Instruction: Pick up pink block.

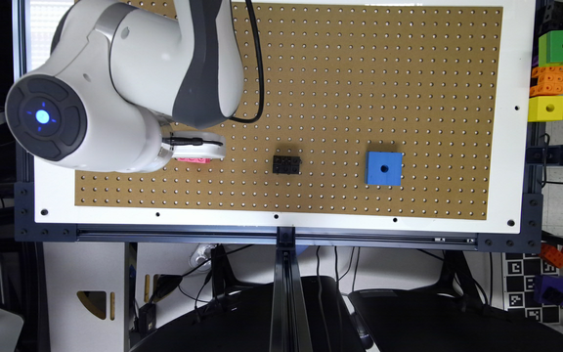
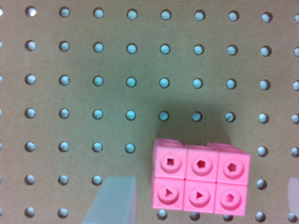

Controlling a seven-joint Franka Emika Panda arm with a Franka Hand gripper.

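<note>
I hold my gripper (image 2: 205, 198) spread wide around the pink block (image 2: 200, 182), ready to pinch it.

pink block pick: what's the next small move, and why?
Probably a straight descent, then close. In the wrist view the pink block lies flat on the pegboard, between the two translucent fingertips of the open gripper, with a gap on each side. Nothing grips it yet.
</note>
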